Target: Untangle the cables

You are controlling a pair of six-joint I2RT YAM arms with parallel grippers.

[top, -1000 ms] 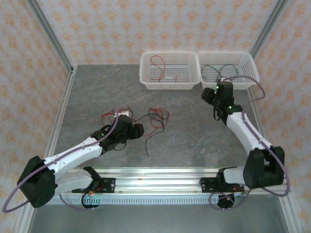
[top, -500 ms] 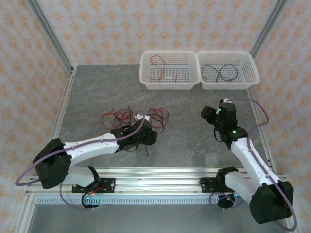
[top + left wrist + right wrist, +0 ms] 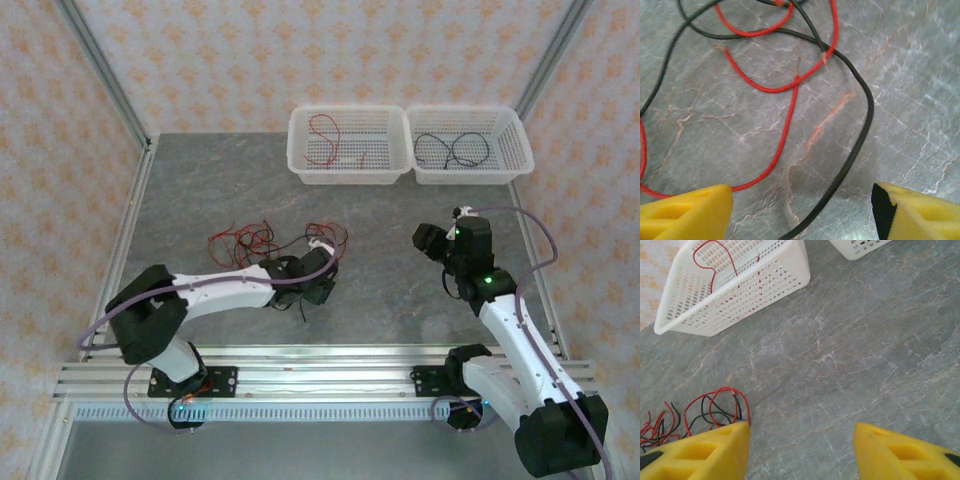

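The grey stone-patterned tabletop (image 3: 200, 190) carries everything. The left arm (image 3: 220, 290) reaches low across its near half toward the centre. The right arm (image 3: 515, 325) rises from its base on the right and bends toward the middle.

Two white perforated baskets stand side by side, touching, at the far edge. The left basket (image 3: 345, 177) holds loose red wire (image 3: 322, 133). The right basket (image 3: 465, 175) holds loose black wire (image 3: 455, 150).

The cables (image 3: 270, 240) lie as a loose red-and-black tangle on the bare table left of centre, well apart from both baskets. The right wrist view catches the pile's edge (image 3: 715, 410) at lower left, beside the yellow finger (image 3: 710, 450).

The left gripper (image 3: 318, 283) sits at the right end of the tangle, close to the table. In its wrist view, the left gripper (image 3: 802, 202) stands wide open. One black strand (image 3: 860, 135) curves down between the fingers without being pinched. A red strand (image 3: 782, 145) loops just left of it, ending near the left finger (image 3: 690, 212).

The right gripper (image 3: 428, 240) is over bare table right of centre, clear of the pile. In its wrist view, the right gripper (image 3: 802, 440) is spread wide and holds nothing.
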